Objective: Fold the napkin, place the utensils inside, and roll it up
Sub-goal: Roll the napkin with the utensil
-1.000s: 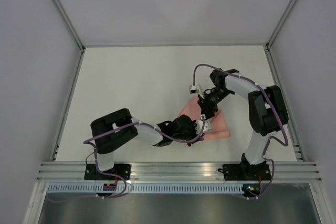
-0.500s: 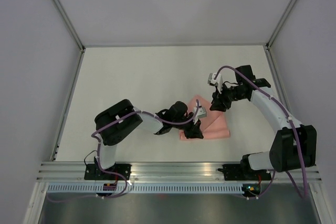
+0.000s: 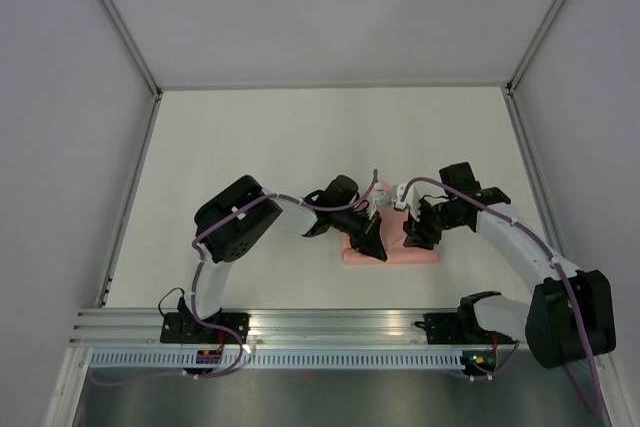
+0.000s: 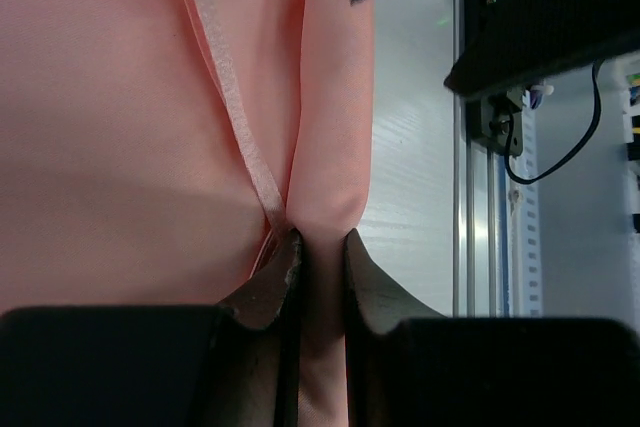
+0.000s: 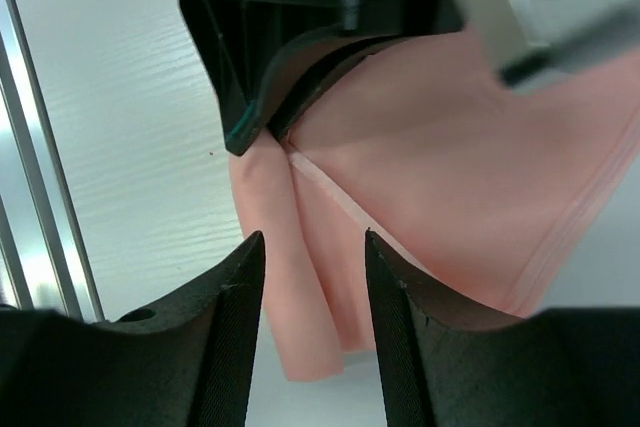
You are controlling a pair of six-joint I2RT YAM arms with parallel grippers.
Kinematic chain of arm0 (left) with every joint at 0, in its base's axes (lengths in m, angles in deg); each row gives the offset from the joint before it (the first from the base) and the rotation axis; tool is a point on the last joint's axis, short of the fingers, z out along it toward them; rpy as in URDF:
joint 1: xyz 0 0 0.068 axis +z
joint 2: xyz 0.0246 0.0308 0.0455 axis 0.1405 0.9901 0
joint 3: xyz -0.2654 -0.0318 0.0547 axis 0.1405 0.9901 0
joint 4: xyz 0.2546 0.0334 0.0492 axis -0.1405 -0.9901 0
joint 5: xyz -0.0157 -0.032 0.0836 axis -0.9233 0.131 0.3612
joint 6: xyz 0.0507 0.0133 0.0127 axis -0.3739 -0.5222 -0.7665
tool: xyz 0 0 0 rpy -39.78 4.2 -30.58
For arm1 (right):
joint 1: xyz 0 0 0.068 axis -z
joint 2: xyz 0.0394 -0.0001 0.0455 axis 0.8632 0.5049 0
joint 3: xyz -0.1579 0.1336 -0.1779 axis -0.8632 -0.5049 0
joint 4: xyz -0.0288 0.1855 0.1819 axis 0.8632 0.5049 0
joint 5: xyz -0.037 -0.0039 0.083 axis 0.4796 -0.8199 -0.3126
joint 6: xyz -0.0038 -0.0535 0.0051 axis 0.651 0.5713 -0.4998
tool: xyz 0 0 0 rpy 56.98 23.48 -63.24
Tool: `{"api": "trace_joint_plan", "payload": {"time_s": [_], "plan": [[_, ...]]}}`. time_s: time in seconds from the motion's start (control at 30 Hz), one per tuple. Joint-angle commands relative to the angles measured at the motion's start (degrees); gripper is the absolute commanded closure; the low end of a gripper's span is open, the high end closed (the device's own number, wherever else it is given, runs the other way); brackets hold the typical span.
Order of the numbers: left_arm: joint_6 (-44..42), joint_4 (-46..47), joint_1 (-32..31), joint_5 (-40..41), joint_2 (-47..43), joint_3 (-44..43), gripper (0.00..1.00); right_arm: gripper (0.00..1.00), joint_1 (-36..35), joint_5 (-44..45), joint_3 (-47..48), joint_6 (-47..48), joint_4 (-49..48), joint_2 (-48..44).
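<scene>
The pale pink napkin (image 3: 398, 254) lies near the table's front edge, folded and partly rolled into a low strip. My left gripper (image 3: 373, 244) is shut on the rolled edge of the napkin (image 4: 120, 147), with cloth pinched between its jaws (image 4: 320, 239). My right gripper (image 3: 414, 235) is open just to the right. In the right wrist view its fingers (image 5: 312, 239) straddle the napkin's roll (image 5: 290, 277) without closing on it. The left gripper (image 5: 262, 77) shows just beyond, gripping the same roll. The utensils are hidden.
The aluminium rail (image 3: 340, 322) runs along the near edge, close to the napkin, and shows in the left wrist view (image 4: 470, 247). The right arm's base (image 4: 545, 27) stands by it. Grey walls enclose the table on three sides.
My right gripper has swung from the napkin's far side down to its right end. My left gripper has stayed over the napkin. The napkin still lies broad.
</scene>
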Motion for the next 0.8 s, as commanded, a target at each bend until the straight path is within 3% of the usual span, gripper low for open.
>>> {"api": "trace_joint_plan", "payload": {"time_s": [0.0, 0.17, 0.37, 0.67, 0.77], "plan": [[0.6, -18.3, 1.7, 6.9, 7.7, 2.7, 0.98, 0.48, -4.3, 4.6, -4.9, 2.2, -6.5, -6.0], [2.9, -19.6, 2.6, 6.2, 9.3, 1.0, 0.98, 0.43, -13.4, 10.0, -10.7, -1.2, -11.6, -9.4], [5.2, -20.1, 2.8, 5.6, 10.0, -0.1, 0.98, 0.4, -18.4, 13.9, -12.0, -1.6, -13.0, -7.1], [6.1, -20.0, 2.8, 4.8, 9.9, -0.3, 0.98, 0.41, -24.6, 20.7, -15.3, -4.9, -22.7, -4.4], [6.4, -20.0, 2.8, 4.5, 9.6, -0.4, 0.98, 0.45, -25.6, 21.7, -15.6, -5.3, -24.7, -1.7]]}}
